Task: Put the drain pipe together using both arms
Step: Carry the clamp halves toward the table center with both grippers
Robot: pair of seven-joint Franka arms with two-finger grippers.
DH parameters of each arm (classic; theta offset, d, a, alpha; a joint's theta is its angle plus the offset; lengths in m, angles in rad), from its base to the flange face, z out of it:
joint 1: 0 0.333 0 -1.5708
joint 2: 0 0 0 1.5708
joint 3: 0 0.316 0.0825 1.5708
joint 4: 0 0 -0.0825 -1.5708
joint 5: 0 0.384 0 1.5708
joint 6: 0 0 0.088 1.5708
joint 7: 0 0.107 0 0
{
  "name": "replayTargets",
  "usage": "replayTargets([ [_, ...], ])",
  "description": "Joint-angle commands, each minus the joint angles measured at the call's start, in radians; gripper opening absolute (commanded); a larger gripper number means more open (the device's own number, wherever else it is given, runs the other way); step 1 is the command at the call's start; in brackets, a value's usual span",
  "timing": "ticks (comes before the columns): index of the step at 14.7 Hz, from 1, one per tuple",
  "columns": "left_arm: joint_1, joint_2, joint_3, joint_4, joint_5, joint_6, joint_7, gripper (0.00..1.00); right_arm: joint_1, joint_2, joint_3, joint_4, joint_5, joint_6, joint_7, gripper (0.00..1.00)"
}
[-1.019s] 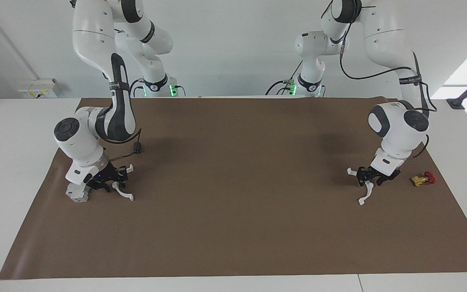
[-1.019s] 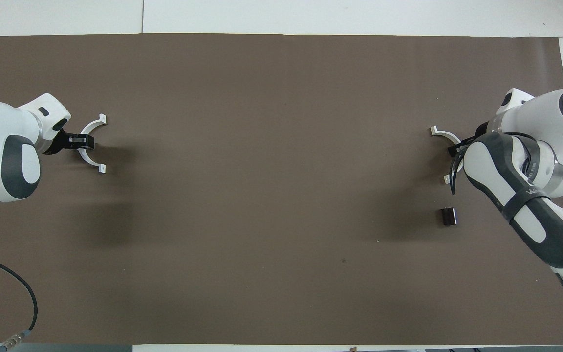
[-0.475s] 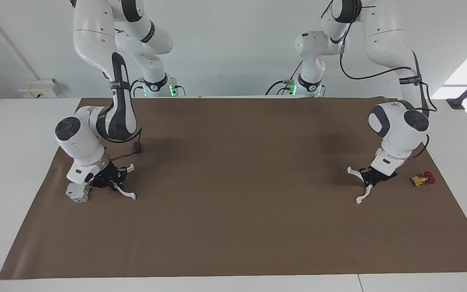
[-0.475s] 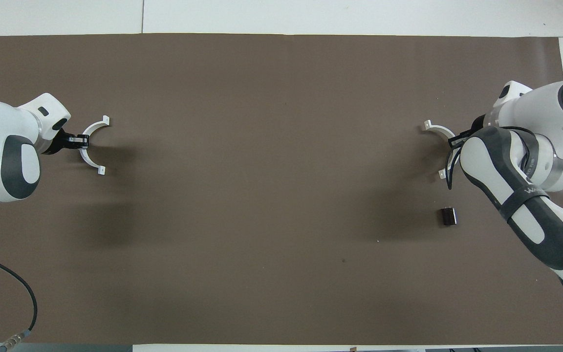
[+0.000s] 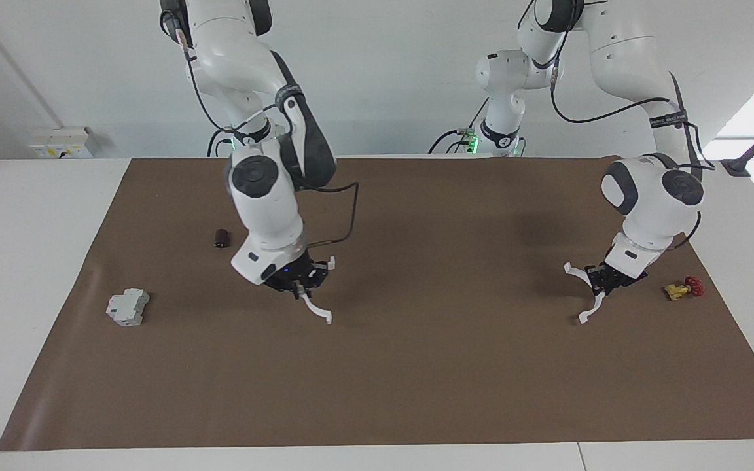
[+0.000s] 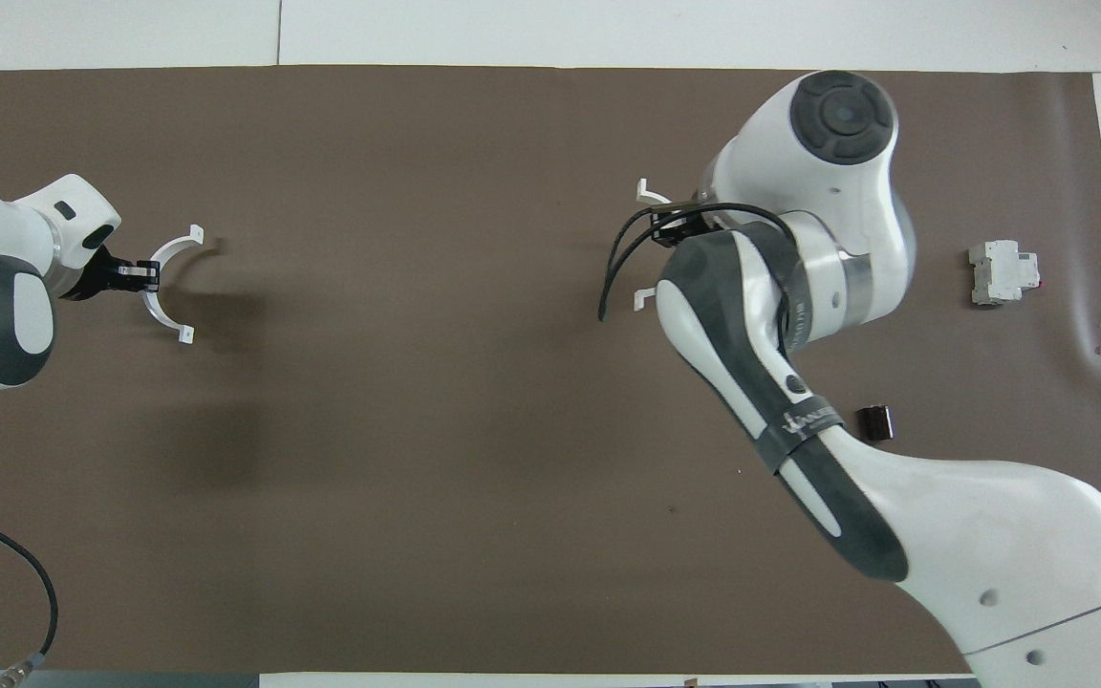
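Brown paper covers the table; each white half-ring is grasped by one end effector, left [image 5: 598,286] near the table's end, right [image 5: 300,282] toward the middle, open sides facing.

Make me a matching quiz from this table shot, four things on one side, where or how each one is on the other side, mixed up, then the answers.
Things:
1. grey block
2. yellow-and-red piece
3. right gripper
4. small dark cylinder

Places or states:
A. gripping a white half-ring above the brown mat
B. lying at the left arm's end of the mat
C. alone at the right arm's end of the mat
D. nearer the robots than the grey block

Pairs: 1-C, 2-B, 3-A, 4-D
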Motion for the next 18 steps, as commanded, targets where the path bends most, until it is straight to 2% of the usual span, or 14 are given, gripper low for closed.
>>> replayTargets([
  [1,-0.009,-0.056,0.004,0.016,0.003,-0.101,0.003,0.0,0.049,0.085,-0.002,0.067,-0.015,0.054,0.116,0.14],
  [5,-0.015,-0.11,0.004,0.016,0.003,-0.156,-0.003,0.0,0.07,0.088,-0.001,-0.019,-0.055,0.14,0.111,0.14],
  [8,-0.046,-0.107,0.003,0.032,0.026,-0.155,-0.014,0.0,0.075,0.084,-0.001,-0.053,-0.055,0.158,0.078,0.18],
  [9,-0.052,-0.104,0.001,0.043,0.054,-0.152,-0.038,0.0,0.074,0.081,-0.001,-0.068,-0.054,0.165,0.046,0.23],
  [12,-0.122,-0.093,0.001,0.08,0.065,-0.149,-0.11,0.0,0.074,0.065,-0.001,-0.111,-0.052,0.176,-0.04,0.28],
  [14,-0.188,-0.058,0.001,0.129,0.063,-0.155,-0.205,0.0,0.074,0.065,-0.001,-0.119,-0.049,0.197,-0.045,0.35],
  [15,-0.233,-0.04,0.001,0.146,0.063,-0.155,-0.254,0.0,0.075,0.064,0.001,-0.136,-0.043,0.223,-0.042,0.45],
  [16,-0.276,-0.026,0.001,0.16,0.063,-0.15,-0.308,0.0,0.075,0.062,-0.001,-0.142,-0.041,0.236,-0.042,0.73],
  [17,-0.302,-0.014,0.001,0.173,0.063,-0.153,-0.348,0.0,0.075,0.062,0.001,-0.121,-0.04,0.216,-0.039,0.91],
  [18,-0.333,0.005,0.001,0.196,0.063,-0.157,-0.383,0.0,0.068,0.061,0.001,-0.082,-0.038,0.182,-0.036,1.0],
])
